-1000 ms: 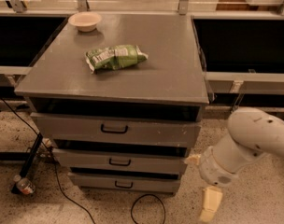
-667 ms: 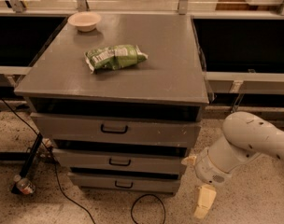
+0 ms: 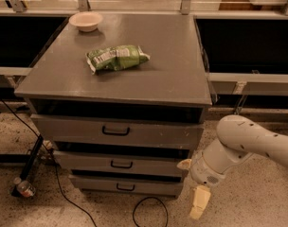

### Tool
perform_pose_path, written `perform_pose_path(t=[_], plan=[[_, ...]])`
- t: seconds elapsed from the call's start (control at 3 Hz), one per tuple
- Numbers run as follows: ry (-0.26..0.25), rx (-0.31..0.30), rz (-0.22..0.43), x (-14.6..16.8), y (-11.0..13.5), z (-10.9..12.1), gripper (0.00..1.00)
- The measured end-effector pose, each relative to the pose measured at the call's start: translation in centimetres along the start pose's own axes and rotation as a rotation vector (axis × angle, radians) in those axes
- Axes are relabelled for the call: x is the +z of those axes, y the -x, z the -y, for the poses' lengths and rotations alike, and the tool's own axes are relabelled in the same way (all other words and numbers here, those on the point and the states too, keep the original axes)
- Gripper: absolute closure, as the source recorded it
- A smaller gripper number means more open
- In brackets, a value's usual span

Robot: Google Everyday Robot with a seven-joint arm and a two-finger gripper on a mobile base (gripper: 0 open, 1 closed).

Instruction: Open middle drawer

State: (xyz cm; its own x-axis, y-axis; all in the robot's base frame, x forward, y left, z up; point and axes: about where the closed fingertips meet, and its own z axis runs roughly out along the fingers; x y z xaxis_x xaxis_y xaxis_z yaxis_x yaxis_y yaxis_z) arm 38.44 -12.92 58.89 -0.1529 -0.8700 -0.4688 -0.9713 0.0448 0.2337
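Observation:
The grey cabinet has three stacked drawers. The middle drawer (image 3: 82, 161) is a wide, shallow grey front with a small black bar handle (image 3: 121, 164) at its centre, and it is shut. My gripper (image 3: 192, 185) hangs on the white arm (image 3: 248, 143) just off the cabinet's lower right corner, level with the middle and bottom drawers. It is open and empty. One cream fingertip (image 3: 184, 164) is next to the middle drawer's right end, and the other finger (image 3: 200, 203) points down towards the floor. The gripper is well to the right of the handle.
The top drawer (image 3: 63, 126) has a wider handle and the bottom drawer (image 3: 92, 183) sits below. A green chip bag (image 3: 117, 57) and a white bowl (image 3: 85, 21) lie on the cabinet top. A black cable (image 3: 148, 209) and a stand foot (image 3: 25, 174) are on the speckled floor.
The arm has swung left and slightly down, bringing the gripper closer to the cabinet's right corner. The drawers have not moved.

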Motion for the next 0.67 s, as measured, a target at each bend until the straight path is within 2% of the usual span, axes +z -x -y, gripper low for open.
perform_pose_path(t=[0.33, 0.67], plan=[[-0.013, 0.012, 0.018, 0.5, -0.2, 0.2, 0.00], [-0.052, 0.043, -0.016, 2.8, -0.2, 1.7, 0.00]])
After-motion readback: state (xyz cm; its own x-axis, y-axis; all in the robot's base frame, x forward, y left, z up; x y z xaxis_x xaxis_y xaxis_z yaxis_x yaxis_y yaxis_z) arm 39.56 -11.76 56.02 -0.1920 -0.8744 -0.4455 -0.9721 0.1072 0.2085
